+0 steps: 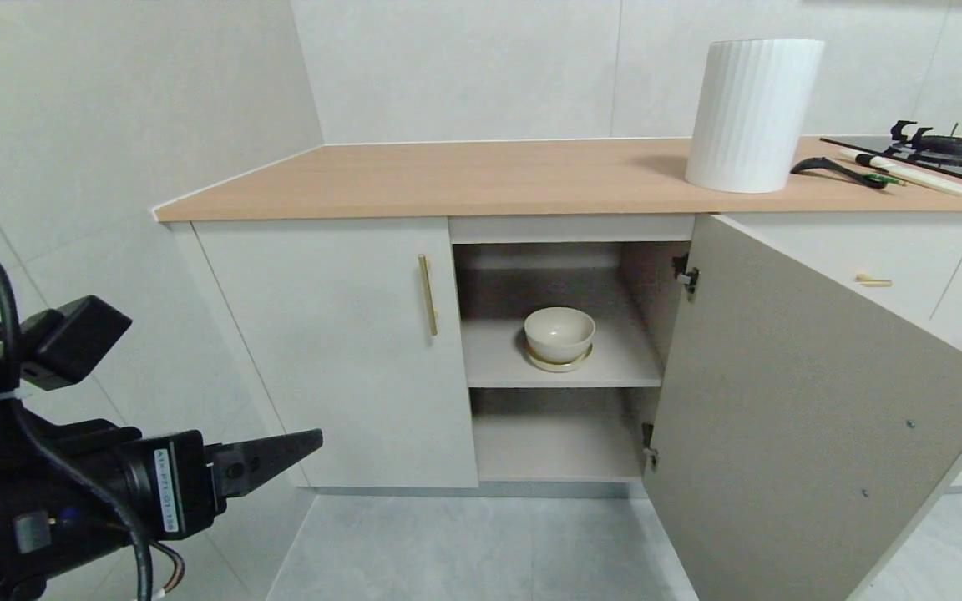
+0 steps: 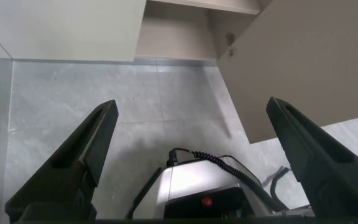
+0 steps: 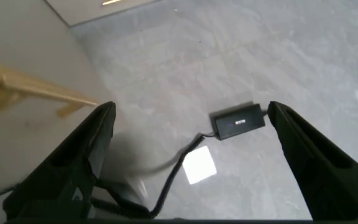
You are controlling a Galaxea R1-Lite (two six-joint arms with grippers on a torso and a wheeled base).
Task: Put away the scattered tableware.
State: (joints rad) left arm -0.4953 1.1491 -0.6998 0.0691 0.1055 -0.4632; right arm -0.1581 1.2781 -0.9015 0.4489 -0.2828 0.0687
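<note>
A cream bowl [image 1: 559, 333] sits on a small plate [image 1: 559, 361] on the middle shelf [image 1: 606, 363] of the open cabinet. My left gripper [image 1: 310, 440] hangs low at the left, well short of the cabinet, and points toward it. In the left wrist view this gripper [image 2: 192, 106] is open with nothing between its fingers, above the floor in front of the lower shelf [image 2: 179, 34]. My right gripper [image 3: 191, 109] is open and holds nothing. It is over the floor beside the open door's gold handle [image 3: 36, 90].
The cabinet door [image 1: 798, 417] stands swung wide to the right. The left door with its gold handle [image 1: 426, 295] is closed. On the counter stand a white ribbed container [image 1: 752, 117], utensils [image 1: 907, 173] and a stove [image 1: 949, 146]. A black adapter [image 3: 238, 120] lies on the floor.
</note>
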